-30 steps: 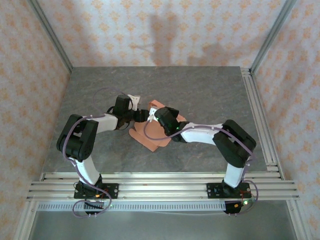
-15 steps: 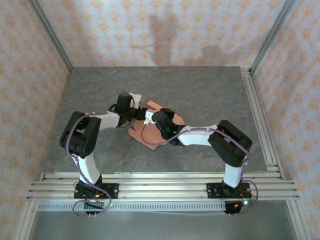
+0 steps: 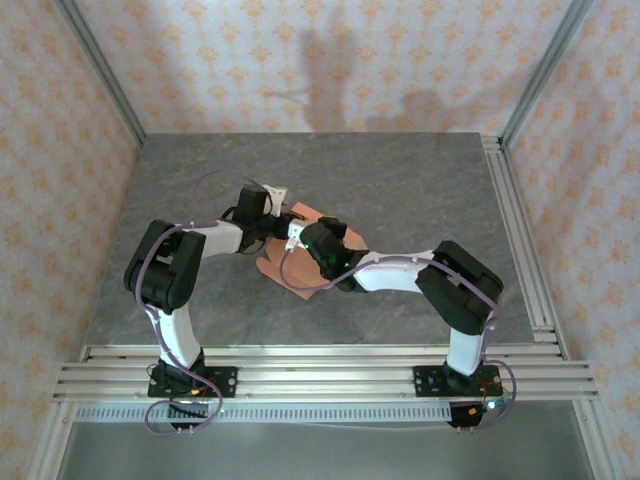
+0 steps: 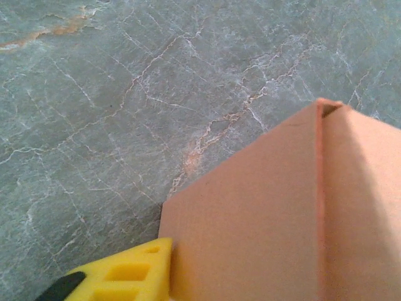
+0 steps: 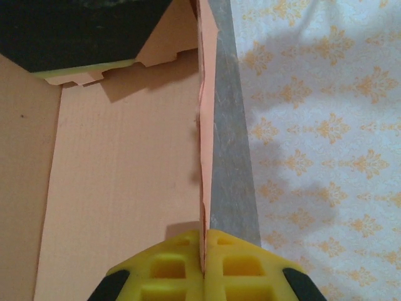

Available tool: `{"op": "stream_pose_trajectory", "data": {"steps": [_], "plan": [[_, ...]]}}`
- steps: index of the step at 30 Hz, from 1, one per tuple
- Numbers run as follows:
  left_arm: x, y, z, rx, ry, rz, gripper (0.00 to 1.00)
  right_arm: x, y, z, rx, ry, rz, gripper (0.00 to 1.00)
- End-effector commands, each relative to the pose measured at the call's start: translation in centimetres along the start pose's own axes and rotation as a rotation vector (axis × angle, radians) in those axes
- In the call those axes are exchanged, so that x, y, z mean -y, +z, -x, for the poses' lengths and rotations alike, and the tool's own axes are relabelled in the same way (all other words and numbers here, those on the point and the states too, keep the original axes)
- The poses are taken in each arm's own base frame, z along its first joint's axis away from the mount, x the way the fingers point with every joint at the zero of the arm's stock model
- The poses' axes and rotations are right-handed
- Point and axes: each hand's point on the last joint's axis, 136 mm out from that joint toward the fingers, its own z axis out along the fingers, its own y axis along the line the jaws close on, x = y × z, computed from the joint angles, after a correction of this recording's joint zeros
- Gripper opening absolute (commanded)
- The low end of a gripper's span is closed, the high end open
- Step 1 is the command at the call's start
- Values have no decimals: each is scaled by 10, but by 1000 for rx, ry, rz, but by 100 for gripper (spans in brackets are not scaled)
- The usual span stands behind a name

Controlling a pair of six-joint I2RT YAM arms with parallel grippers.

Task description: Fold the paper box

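Worktop (image 3: pixel 420 190): grey veined stone; my two arms reach in toward its middle.
Paper box (image 3: pixel 280 274): salmon-orange card, partly folded, lying mid-worktop between my two tools, one wall raised.
Right tool (image 5: pixel 203 251): clenched on the thin upright edge of a box wall, yellow fingertips (image 5: pixel 163 266) on either side.
Left tool (image 3: pixel 279 227): at the box's left side, one yellow finger (image 4: pixel 128 276) just beside a card panel. I cannot tell whether it grips.
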Motion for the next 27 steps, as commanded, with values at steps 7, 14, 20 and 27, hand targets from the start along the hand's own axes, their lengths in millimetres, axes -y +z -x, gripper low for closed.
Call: {"op": "stream_pose_trajectory", "data": {"steps": [7, 14, 20, 27], "plan": [[-4, -1, 10, 30, 17, 37, 12, -15, -11, 9, 30, 42, 74, 12], [-8, -5, 9, 17, 35, 71, 12, -20, -37, 18, 128, 234, 239, 62], [-6, -9, 11, 30, 68, 94, 12, 7, -81, 38, 320, 610, 409, 74], [0, -7, 13, 66, 108, 104, 12, 76, -101, 25, 485, 1096, 446, 75]]}}
